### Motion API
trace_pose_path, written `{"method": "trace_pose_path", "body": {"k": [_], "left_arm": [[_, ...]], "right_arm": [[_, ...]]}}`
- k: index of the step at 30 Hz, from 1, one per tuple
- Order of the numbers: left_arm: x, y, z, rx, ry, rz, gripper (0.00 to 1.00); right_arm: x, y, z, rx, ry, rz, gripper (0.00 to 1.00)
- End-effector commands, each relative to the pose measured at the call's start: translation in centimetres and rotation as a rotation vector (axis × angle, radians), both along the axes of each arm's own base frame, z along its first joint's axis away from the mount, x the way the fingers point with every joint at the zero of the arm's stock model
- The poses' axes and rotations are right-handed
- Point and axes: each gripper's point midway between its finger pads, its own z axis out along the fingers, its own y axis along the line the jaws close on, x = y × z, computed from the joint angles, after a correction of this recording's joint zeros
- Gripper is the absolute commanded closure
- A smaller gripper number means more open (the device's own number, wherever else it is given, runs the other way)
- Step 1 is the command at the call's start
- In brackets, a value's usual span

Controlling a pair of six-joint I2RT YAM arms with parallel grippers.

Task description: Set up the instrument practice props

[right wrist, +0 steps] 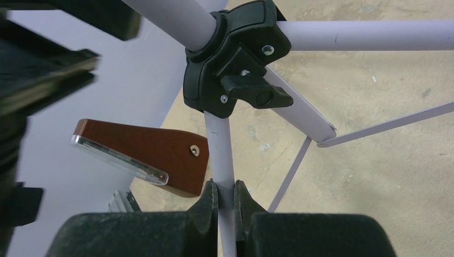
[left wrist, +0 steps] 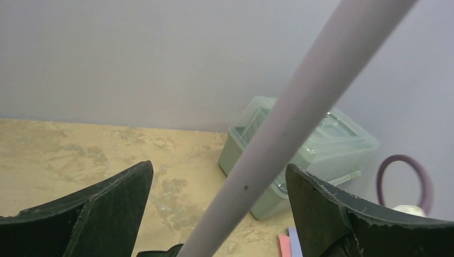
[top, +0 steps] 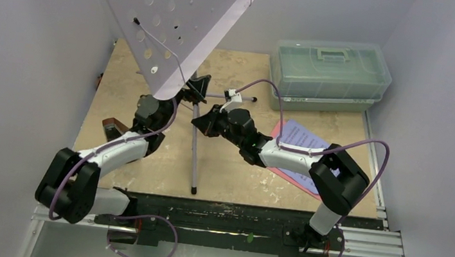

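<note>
- Your left gripper (left wrist: 218, 170) is spread wide. The pole (left wrist: 300, 107) of the music stand (top: 173, 19) passes through the gap between its fingers (left wrist: 107, 203) and touches neither.
- Your right gripper (right wrist: 225, 188) is clenched on a thin leg tube (right wrist: 219, 144) of the stand. Its pads (right wrist: 210, 199) pinch the tube from both sides, just below the black hub (right wrist: 235, 59).
- From above, the stand is on the table (top: 240, 169), a little left of centre. Your two grippers meet at the hub, one from each side.
- Long axis: the pole climbs from the hub to the perforated desk, which tilts up close to the overhead camera. In your left wrist view the pole slants from lower left to upper right. You cannot tell from these views whether it is truly plumb.
- The leg beside your right gripper runs from the hub straight toward the near edge of the table, foot down on the surface. Another leg reaches out to the right.
- The brown metronome (top: 110, 129) sits near the table's left edge, just beside your left forearm and apart from the stand.
- The pale-blue sheet (top: 298, 136) lies flat on the right side, and the pink sheet (top: 290, 178) shows just nearer you. Your right arm crosses over both.
- The green box (top: 332, 69) sits in the far right corner, just beyond the sheets.
</note>
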Motion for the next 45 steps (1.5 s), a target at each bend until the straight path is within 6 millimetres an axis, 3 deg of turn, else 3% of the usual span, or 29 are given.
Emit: {"method": "trace_pose_path", "body": {"k": [1,4,9,11,19,24,28,35,40,44,45], "left_arm": [[0.8,-0.2,1.4,-0.076,-0.084,0.01,0.13],[2.1,-0.9,2.3,-0.059,-0.089,0.008,0.32],[2.9,-2.8,5.7,-0.037,-0.182,-0.064,0.89],[2.3,-4.2,6.7,-0.016,-0.225,-0.148,1.0],[-1.9,-6.9,9.4,0.038,-0.449,-0.422,1.0],[-3.5,-5.2,12.4,-0.068,-0.594,-0.515,1.0],[-4.7,-5.8,14.2,-0.069,-0.646,-0.584,1.0],[-5.5,-6.1,13.6,-0.004,-0.629,-0.579,1.0],[-6.2,-5.8,10.5,-0.003,-0.559,-0.57,1.0],[-6.2,-5.7,8.2,0.045,-0.501,-0.538,1.0],[-6.3,-5.8,8.0,0.059,-0.498,-0.535,1.0]], "right_arm": [[-0.3,-2.5,-4.3,-0.115,0.094,-0.055,1.0],[-0.4,-2.8,-4.8,-0.123,0.093,-0.058,1.0],[-1.1,-1.9,-4.2,-0.093,0.02,0.022,1.0],[-1.8,-1.0,-3.7,-0.067,0.004,0.078,1.0],[-3.7,0.3,-4.5,-0.104,-0.001,0.093,1.0],[-3.5,0.2,-4.9,-0.11,0.008,0.072,1.0],[-3.6,0.5,-5.7,-0.105,0.059,0.086,1.0],[-3.8,1.4,-6.1,-0.114,0.071,0.125,1.0],[-4.7,2.5,-5.6,-0.117,0.033,0.23,1.0],[-4.9,2.0,-4.9,-0.165,-0.048,0.268,1.0],[-4.8,1.7,-4.6,-0.175,-0.06,0.259,0.94]]}}
